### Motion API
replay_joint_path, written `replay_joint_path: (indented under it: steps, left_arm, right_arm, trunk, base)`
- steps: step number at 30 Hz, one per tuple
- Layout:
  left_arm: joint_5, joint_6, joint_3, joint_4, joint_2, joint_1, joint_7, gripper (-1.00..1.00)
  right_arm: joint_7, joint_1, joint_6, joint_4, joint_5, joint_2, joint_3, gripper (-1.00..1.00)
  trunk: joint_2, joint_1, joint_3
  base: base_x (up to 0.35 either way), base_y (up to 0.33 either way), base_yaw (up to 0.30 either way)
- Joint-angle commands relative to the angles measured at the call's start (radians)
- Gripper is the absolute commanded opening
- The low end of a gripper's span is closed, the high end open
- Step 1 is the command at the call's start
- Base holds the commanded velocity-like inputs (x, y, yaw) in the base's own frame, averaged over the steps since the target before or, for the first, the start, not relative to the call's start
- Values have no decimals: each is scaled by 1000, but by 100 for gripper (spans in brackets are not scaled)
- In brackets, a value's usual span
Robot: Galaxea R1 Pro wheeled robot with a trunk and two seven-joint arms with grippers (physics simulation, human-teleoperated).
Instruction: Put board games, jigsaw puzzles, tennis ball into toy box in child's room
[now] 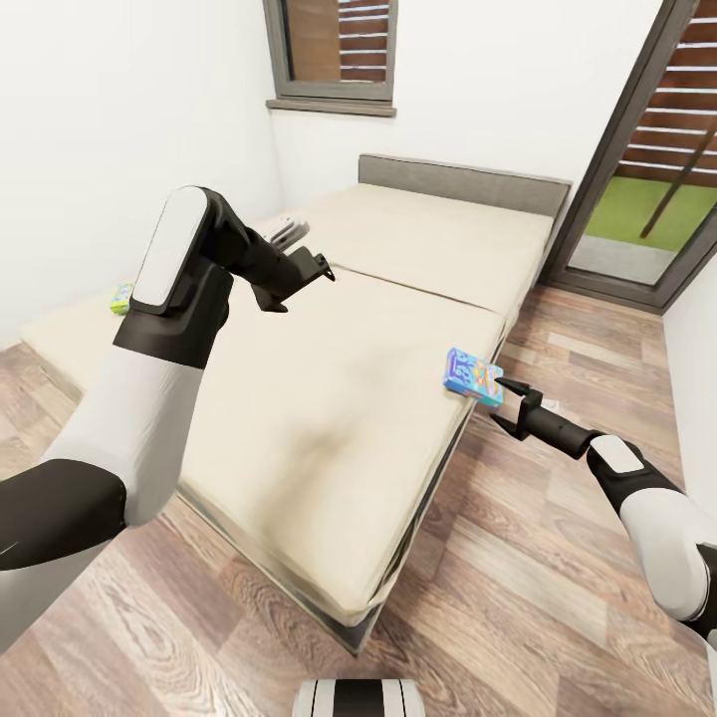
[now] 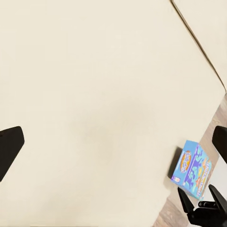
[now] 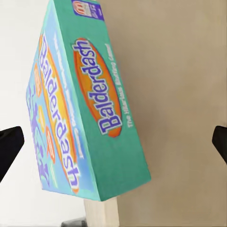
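A small blue board game (image 1: pixel 473 376), printed Balderdash, sits tilted at the right edge of the beige bed (image 1: pixel 329 398). My right gripper (image 1: pixel 513 403) is open just beside it over the floor, with its fingers on either side of the box's end and no grip. In the right wrist view the box (image 3: pixel 80 109) is close between the wide-apart fingertips (image 3: pixel 9 146). A second, green-toned board game (image 1: pixel 121 297) lies at the bed's far left edge. My left gripper (image 1: pixel 321 265) hangs open above the mattress, holding nothing. The left wrist view shows the blue box (image 2: pixel 194 168) and the right gripper (image 2: pixel 198 204).
The low bed has a grey headboard (image 1: pixel 463 184) against the far wall under a window (image 1: pixel 334 50). A glass door (image 1: pixel 647 189) is at the right. Wood plank floor (image 1: pixel 558 558) runs along the bed's right side and front. My base (image 1: pixel 358 697) is at the bed's corner.
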Motion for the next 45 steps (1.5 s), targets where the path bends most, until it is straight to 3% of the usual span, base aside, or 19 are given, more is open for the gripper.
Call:
replay_joint_path:
  steps: [1, 20, 21, 45]
  left_arm:
    - [6, 8, 0, 0, 0, -1, 8, 100]
    - [6, 8, 0, 0, 0, -1, 7, 100]
    - [6, 8, 0, 0, 0, -1, 7, 100]
    - [6, 7, 0, 0, 0, 0, 7, 100]
  right_arm:
    - [2, -1, 6, 0, 4, 0, -6, 100]
    - [-2, -1, 6, 0, 4, 1, -6, 100]
    - [-3, -1, 6, 0, 4, 1, -6, -100]
    - [-1, 0, -1, -1, 4, -1, -7, -100]
  trunk:
    - [0, 0, -1]
    - [0, 0, 1]
    - [0, 0, 1]
    - [0, 0, 1]
  base:
    - [0, 0, 211]
    - [0, 0, 104]
    - [0, 0, 7]
    - [0, 0, 1]
